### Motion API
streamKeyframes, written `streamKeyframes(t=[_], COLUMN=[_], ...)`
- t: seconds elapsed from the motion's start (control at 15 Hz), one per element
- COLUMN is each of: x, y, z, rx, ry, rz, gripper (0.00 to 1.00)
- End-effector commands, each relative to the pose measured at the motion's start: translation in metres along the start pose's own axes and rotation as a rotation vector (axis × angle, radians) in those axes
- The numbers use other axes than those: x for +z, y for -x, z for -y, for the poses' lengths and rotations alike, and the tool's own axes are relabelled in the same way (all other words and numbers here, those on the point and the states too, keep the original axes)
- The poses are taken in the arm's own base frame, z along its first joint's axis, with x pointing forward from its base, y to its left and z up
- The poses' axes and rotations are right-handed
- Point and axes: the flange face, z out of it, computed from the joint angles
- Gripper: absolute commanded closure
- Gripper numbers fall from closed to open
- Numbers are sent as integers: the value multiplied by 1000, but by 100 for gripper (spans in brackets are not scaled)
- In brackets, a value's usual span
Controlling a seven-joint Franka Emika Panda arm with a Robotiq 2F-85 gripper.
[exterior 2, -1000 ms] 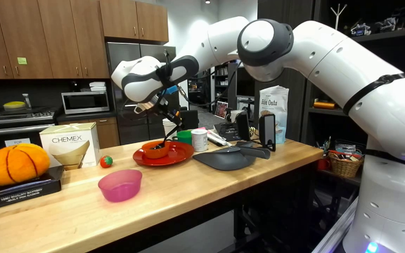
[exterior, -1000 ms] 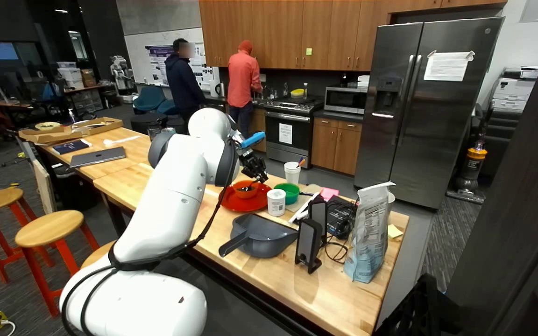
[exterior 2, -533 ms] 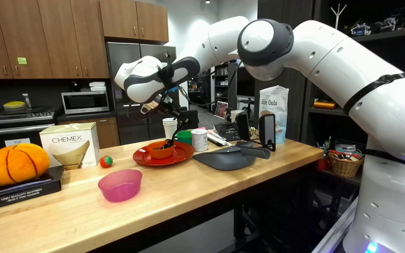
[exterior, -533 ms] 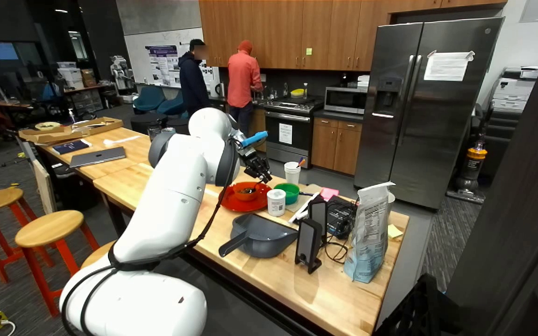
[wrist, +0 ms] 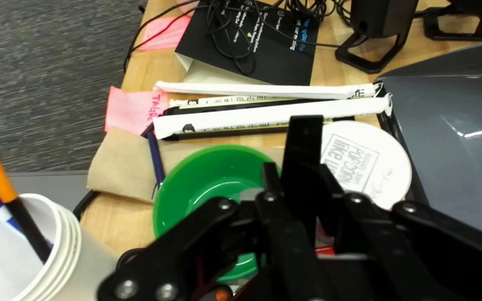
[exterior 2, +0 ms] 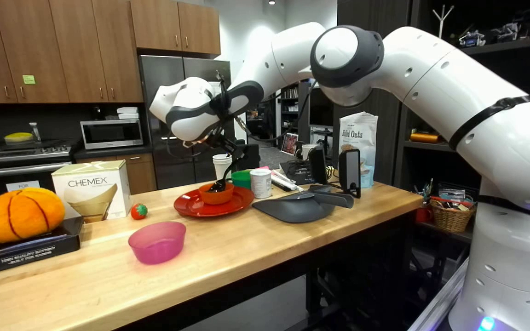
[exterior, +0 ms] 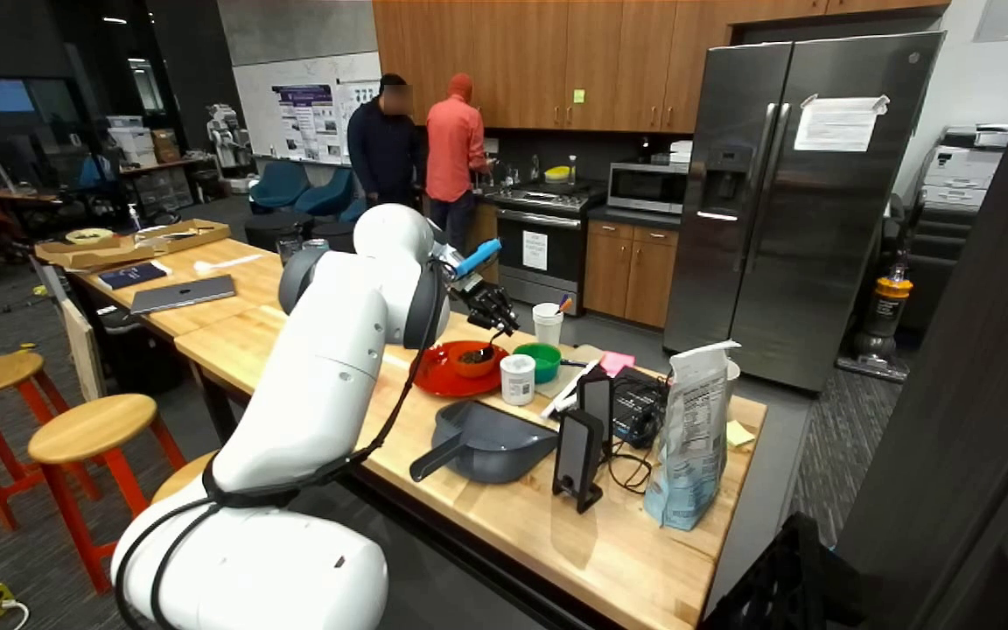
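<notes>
My gripper is shut on the handle of a black spoon, above the tabletop. In the wrist view the spoon's dark handle rises between the pressed-together fingers. The spoon slants down from the fingertips, its head inside a small orange bowl that has dark contents. That bowl sits on a red plate, toward the side near the green bowl. In the wrist view the green bowl lies below and beyond the fingers, partly hidden by them. The spoon's head is out of sight there.
A white lidded tub, stacked cups holding markers, and a grey dustpan surround the plate. Speakers and an oats bag stand farther along. A pink bowl, toy strawberry and Chemex box are on the opposite side.
The orange bowl has slid across the red plate toward the green bowl and tub, with the spoon inside it. My gripper has shifted the same way. A person in the background has moved.
</notes>
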Motion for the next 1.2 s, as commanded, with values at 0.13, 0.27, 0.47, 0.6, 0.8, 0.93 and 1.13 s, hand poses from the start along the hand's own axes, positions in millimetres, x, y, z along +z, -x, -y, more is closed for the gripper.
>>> streamKeyframes(t=[0.13,0.27,0.47,0.6,0.8,0.93,1.13], x=[-12,-15,-16,-14,-9,-4,2], y=[3,1,1,2,2,3,4], z=[-1,0,4,7,11,14,16], rx=[35,21,-18,-34,-55,-74,-57], ry=[31,26,8,-15,-51,-77,-104], rz=[-119,-158,-190,-195,-189,-167,-140], gripper=[94,94,94,94,94,94,94])
